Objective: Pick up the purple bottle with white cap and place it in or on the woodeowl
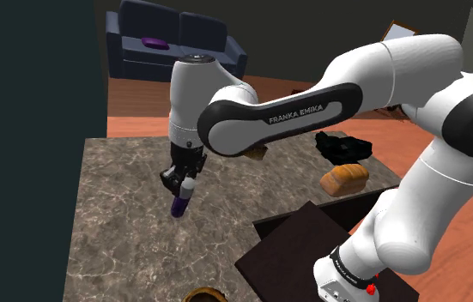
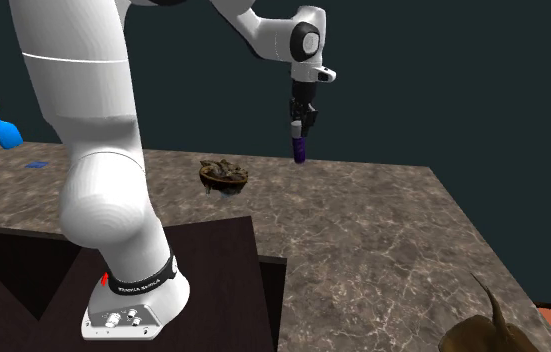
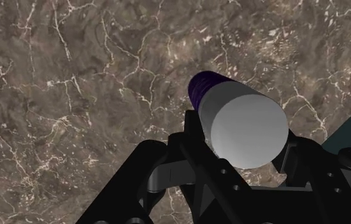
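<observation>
Your black pincer (image 1: 183, 183) is pinching the purple cylindrical bottle with white cap (image 1: 179, 203) up off the brown marbled surface (image 1: 114, 232). In the shoulder view, the round wooden bowl (image 1: 204, 296) is at the bottle's 6 o'clock.

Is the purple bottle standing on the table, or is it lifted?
Lifted. The fingers clasp the purple bottle at its white-capped end, and it hangs roughly upright above the marbled table.

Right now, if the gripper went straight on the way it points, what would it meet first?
The gripper points down at the marble countertop; the purple bottle it clasps would likely touch that first. Nothing else seems to lie between.
</observation>
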Controlling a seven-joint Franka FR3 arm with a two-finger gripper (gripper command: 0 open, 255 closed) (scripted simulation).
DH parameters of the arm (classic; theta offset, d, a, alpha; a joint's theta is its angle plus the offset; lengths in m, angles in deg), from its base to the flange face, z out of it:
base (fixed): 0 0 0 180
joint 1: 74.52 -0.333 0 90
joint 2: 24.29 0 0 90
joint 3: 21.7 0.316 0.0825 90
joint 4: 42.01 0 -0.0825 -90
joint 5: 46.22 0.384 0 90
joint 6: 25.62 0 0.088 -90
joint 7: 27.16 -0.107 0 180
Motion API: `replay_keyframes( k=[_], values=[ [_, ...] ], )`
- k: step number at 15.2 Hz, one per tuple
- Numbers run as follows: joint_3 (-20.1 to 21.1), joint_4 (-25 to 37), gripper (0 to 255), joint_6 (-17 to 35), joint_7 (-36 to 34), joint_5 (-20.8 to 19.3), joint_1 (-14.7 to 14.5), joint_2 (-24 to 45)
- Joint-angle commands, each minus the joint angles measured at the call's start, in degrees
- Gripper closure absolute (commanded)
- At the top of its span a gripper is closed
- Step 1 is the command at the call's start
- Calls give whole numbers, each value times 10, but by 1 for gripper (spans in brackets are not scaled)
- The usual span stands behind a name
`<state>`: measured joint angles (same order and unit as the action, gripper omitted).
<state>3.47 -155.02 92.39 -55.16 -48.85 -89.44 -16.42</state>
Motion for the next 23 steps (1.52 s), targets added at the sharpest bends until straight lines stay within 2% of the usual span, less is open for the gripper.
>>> replay_keyframes(
  k=[1,4,13,23],
  values=[
    [0,9,255,-15,3,4,1,-7],
    [1,19,255,-32,5,7,2,-14],
    [53,-31,255,-40,-86,43,-52,-81],
    [120,-23,255,-63,-210,62,-116,-104]
  ],
)
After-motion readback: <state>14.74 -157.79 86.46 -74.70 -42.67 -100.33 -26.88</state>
